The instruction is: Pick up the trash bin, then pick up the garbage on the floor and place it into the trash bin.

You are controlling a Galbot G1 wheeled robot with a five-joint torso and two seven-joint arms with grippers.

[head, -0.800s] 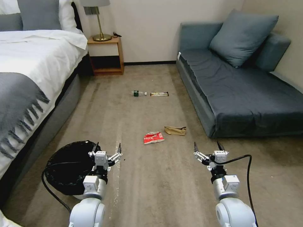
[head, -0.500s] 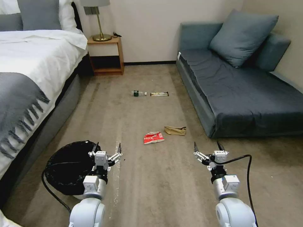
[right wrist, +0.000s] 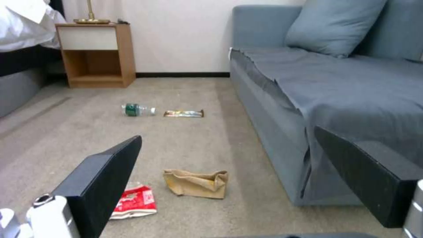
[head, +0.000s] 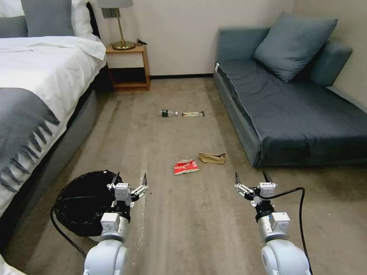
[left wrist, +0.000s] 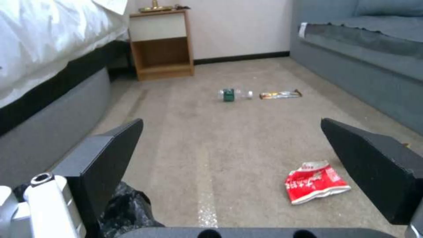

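Both grippers, left (head: 129, 180) and right (head: 250, 178), hover with jaws apart over open carpet (head: 191, 221) between bed (head: 34, 95) and sofa (head: 290, 110). The bin (head: 78, 202) sits beside the bed's edge; snack packet (head: 186, 167), paper bag (head: 212, 157), bottle (head: 167, 113) and wrapper (head: 193, 114) lie ahead.

- Both arms end in rounded, glossy white shells with silver-grey wrist blocks.
- The left claw (head: 130, 178) and right claw (head: 251, 177) each carry thin black fingers (left wrist: 103, 158) on white linkage bars.
- A black cable (head: 300, 208) loops beside each wrist.
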